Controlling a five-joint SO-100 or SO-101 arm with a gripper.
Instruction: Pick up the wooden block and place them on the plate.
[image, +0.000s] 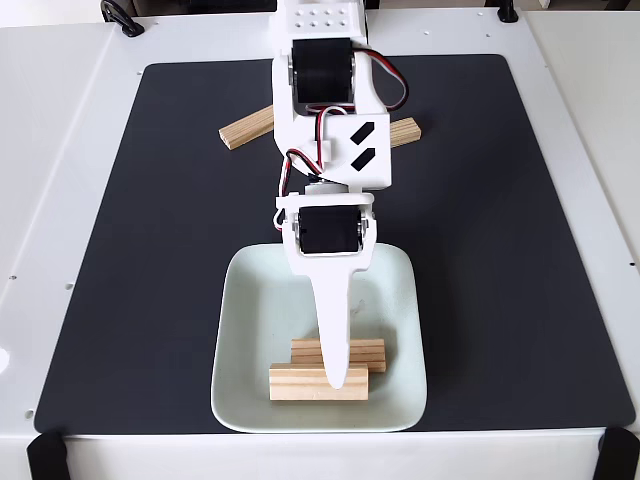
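Near blocks: two small rectangular light pine bars lie on the plate, both lengthwise across it. The nearer wooden block (300, 385) sits close to the plate's near edge; the second wooden block (365, 353) lies just behind it, shifted a little to the right as the fixed view shows it. They look to be touching or nearly so along their long sides.

My claw: my white two-finger claw (339, 378) points down over these two bars, its tip covering part of both. From this angle I see it as one tapered white finger, so I cannot tell whether it is spread, pressed together or pinching a bar.

Plate: the square, shallow, pale mint-white dish with rounded corners (252, 330) rests on the mat near the mat's near edge, about midway along it. A faint smudge shows beside my finger.

Mat: a large black rectangular mat (520, 250) covers most of the white desk (60, 150).

My arm: my white arm with black motors (330, 130) reaches from the desk's far edge over the mat toward the plate.

Far blocks: a third light pine block (246, 127) lies at a slant on the mat toward its far edge, left of my arm. A fourth pine block (405, 131) pokes out on the right of my arm, partly hidden by it.
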